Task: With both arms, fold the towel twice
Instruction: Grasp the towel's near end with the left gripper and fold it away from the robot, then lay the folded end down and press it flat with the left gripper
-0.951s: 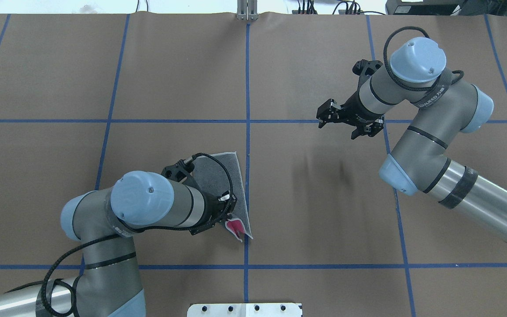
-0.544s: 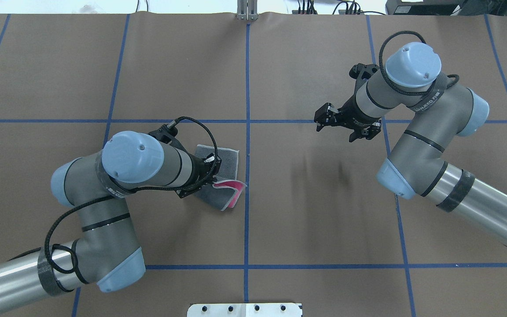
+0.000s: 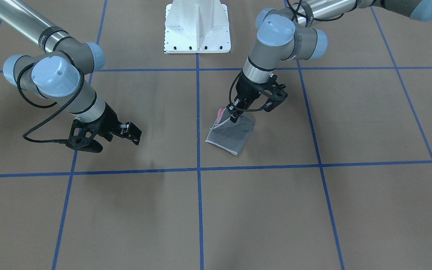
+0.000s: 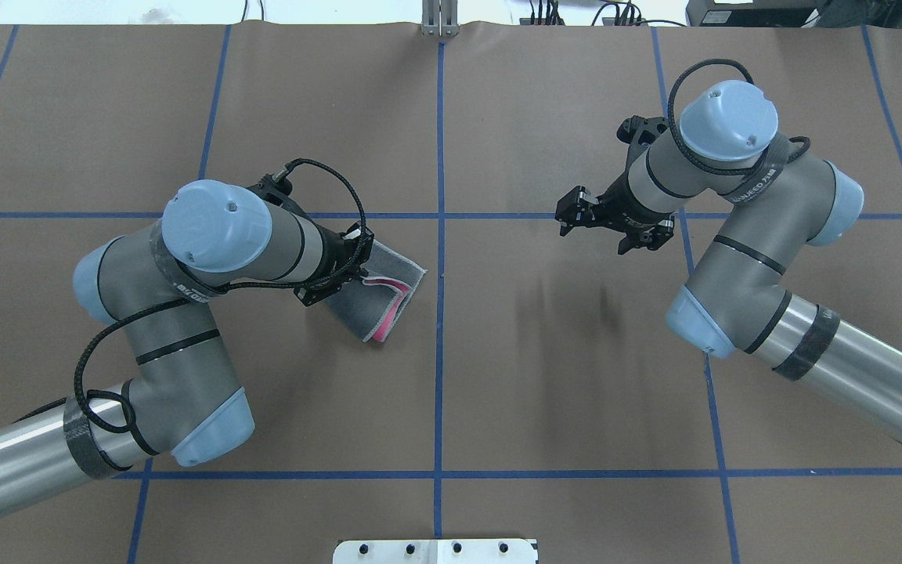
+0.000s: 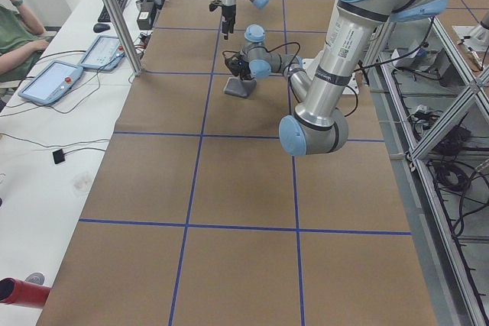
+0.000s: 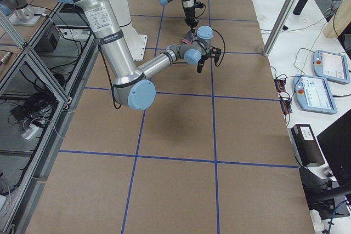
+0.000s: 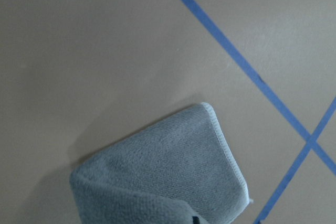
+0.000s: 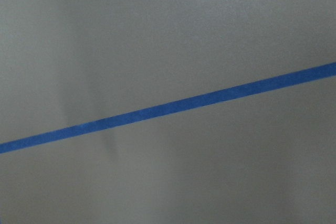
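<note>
Over the last second I carried the towel's edge forward with the left gripper, jaws clamped on it, so it lay doubled, grey up, beside the centre tape line, that fold nearly laid by my reckoning, while the right gripper waited well apart, jaws spread.

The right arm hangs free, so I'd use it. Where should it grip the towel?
Probably the free corner nearest the right gripper, approached low from that side: the left gripper holds the opposite end, and the towel seems to lie flat there with its border exposed.
</note>
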